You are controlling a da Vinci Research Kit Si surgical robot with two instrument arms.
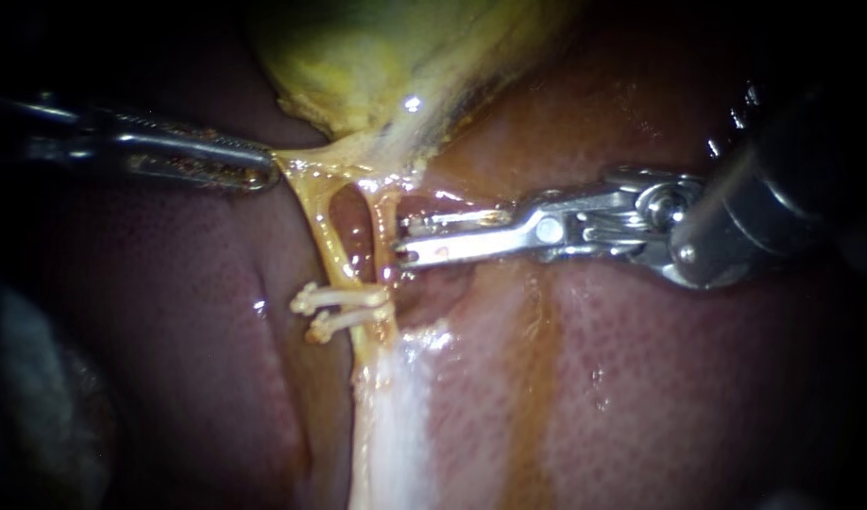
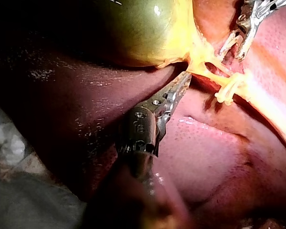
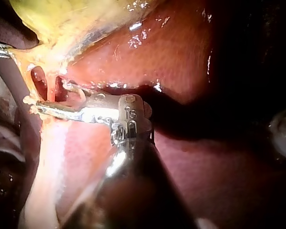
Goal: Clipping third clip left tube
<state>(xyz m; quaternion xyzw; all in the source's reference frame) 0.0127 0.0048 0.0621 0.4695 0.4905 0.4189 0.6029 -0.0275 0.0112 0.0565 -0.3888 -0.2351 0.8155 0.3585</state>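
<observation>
Two yellow tubes run down from the gallbladder (image 1: 377,57) neck: the left tube (image 1: 325,236) and the right tube (image 1: 384,222). Two white clips (image 1: 339,300) sit across the left tube lower down, one just under the other. My right instrument (image 1: 405,238) comes in level from the right with its jaws open, their tips just right of the right tube and above the clips. My left instrument (image 1: 263,172) is shut on the yellow tissue at the gallbladder neck and holds it to the left. The left wrist view shows the clips (image 2: 226,90) ahead of its jaws (image 2: 183,81).
Dark red liver (image 1: 641,378) surrounds the tubes. A pale white-yellow band of tissue (image 1: 400,406) runs down from below the clips. A window of bare liver shows between the two tubes. Pale cloth (image 2: 19,191) lies beside the left instrument's shaft.
</observation>
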